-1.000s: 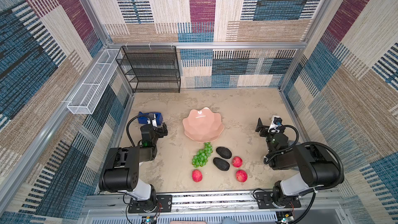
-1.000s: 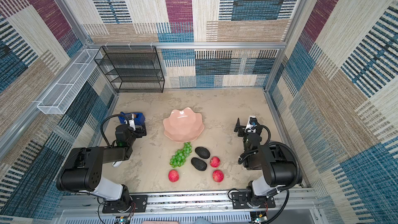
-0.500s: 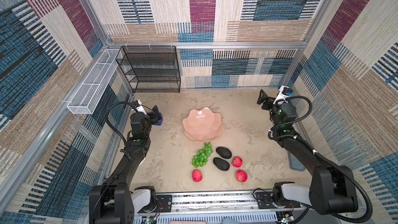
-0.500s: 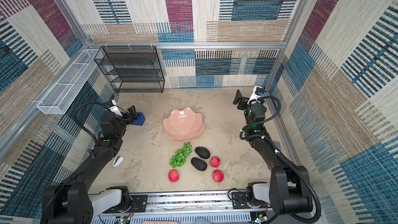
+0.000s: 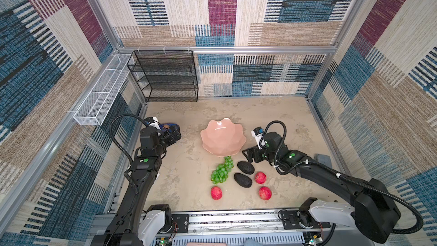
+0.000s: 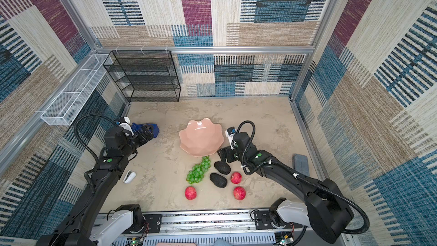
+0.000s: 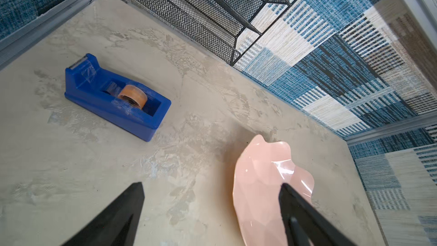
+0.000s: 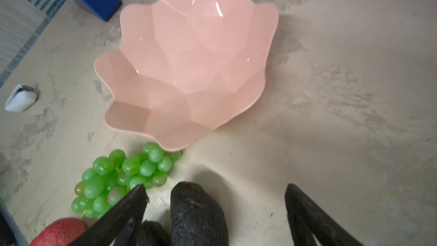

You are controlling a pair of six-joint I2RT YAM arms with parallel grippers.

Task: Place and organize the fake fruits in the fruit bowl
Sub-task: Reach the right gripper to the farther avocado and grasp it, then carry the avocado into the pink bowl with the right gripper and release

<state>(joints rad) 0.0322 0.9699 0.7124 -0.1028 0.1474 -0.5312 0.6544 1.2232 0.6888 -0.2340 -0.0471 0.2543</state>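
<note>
Just in front of the fruit bowl, the right gripper is hanging wide open, gripping nothing, with one avocado lying on the table below its fingers. Grapes are lying just beside the bowl's near edge; the other avocado and three apples are resting on the table nearby. The left gripper is hovering open and empty by the tape dispenser.

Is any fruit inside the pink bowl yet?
No, the bowl holds nothing; the grapes lie outside its rim.
</note>
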